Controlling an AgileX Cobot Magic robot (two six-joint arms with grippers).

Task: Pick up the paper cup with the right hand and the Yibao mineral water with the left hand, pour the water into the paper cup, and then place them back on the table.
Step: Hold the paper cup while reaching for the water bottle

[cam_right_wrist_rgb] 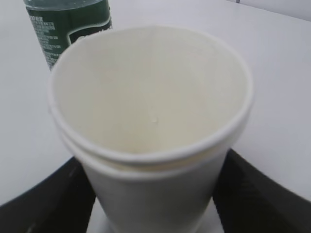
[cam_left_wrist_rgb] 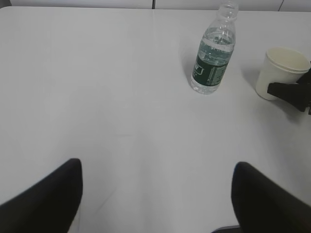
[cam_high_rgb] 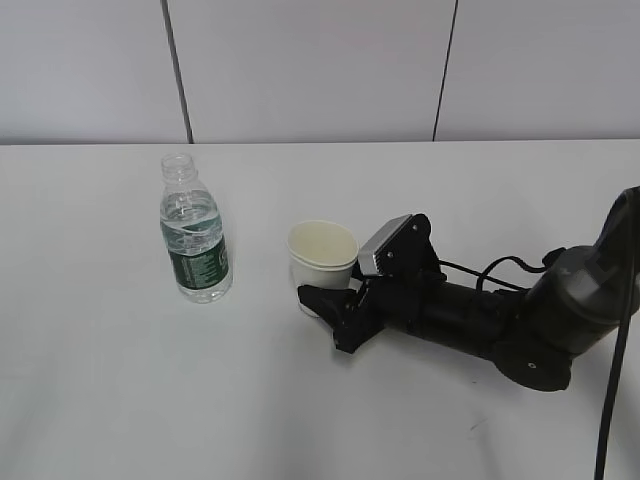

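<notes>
The right hand's fingers (cam_high_rgb: 322,303) flank the paper cup (cam_high_rgb: 322,257) on the bench (cam_high_rgb: 150,400); grip unclear. The Yibao mineral water (cam_high_rgb: 195,235) stands left. The left hand's fingers (cam_left_wrist_rgb: 53,194) are spread, empty.

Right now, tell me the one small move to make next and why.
Probably close the right hand on the paper cup: its fingers already flank the cup's base on the table, with no clear grip yet. The Yibao mineral water stands untouched, and the left hand hangs open, far from it.
</notes>
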